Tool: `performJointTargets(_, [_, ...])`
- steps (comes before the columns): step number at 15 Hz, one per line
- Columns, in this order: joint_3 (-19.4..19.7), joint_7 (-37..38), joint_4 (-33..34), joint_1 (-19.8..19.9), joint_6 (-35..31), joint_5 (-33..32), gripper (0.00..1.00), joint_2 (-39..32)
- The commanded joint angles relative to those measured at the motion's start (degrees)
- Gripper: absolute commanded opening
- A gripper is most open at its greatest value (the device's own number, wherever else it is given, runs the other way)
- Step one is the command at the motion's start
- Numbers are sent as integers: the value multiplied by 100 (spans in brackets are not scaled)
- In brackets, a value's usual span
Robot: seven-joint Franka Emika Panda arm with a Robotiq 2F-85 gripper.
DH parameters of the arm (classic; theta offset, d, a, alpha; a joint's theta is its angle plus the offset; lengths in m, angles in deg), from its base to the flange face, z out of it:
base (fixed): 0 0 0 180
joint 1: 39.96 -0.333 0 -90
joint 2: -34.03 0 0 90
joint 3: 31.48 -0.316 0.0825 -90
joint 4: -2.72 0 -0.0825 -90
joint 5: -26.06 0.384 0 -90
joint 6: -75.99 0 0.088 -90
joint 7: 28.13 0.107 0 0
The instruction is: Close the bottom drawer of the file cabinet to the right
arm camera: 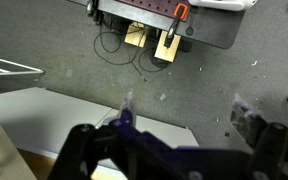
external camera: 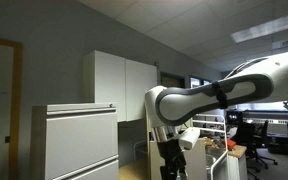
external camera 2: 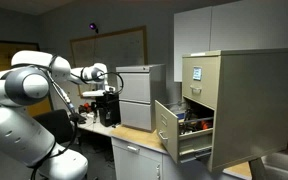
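The beige file cabinet [external camera 2: 234, 100] stands at the right in an exterior view. Its bottom drawer [external camera 2: 167, 128] is pulled out to the left, with things inside it showing. My gripper [external camera 2: 106, 98] hangs from the arm well to the left of the drawer, near a pale grey cabinet, and touches nothing. It also shows in an exterior view [external camera: 169, 160], pointing down. In the wrist view the gripper [arm camera: 189, 115] is open and empty, with speckled grey floor between the fingers. The beige cabinet shows at the lower left edge of the wrist view.
A pale grey cabinet [external camera 2: 139, 95] [external camera: 79, 140] stands on the counter between the arm and the beige cabinet. A tall white cupboard [external camera: 124, 85] [external camera 2: 224, 25] is behind. A desk with clutter [external camera: 224, 150] lies beside the arm.
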Motion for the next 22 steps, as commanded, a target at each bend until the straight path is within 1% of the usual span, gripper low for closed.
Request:
performJointTargets(1, [39, 20, 19, -50, 2, -15, 100, -9])
performJointTargets(9, [39, 20, 25, -50, -2, -15, 100, -2])
performJointTargets(11, [57, 198, 52, 66, -143, -134, 100, -65])
performJointTargets(13, [132, 316, 116, 175, -447, -227, 100, -153])
performJointTargets(14, [158, 468, 152, 269, -740, -298, 100, -227])
performJointTargets(17, [239, 483, 260, 473, -1566, -726, 100, -542])
performJointTargets(18, [272, 522, 315, 549, -1799, -841, 78, -695])
performJointTargets(20, [316, 695, 379, 746, -2320, -1233, 69, -1004])
performJointTargets(22, [365, 951, 417, 939, -2817, -1735, 52, -1311])
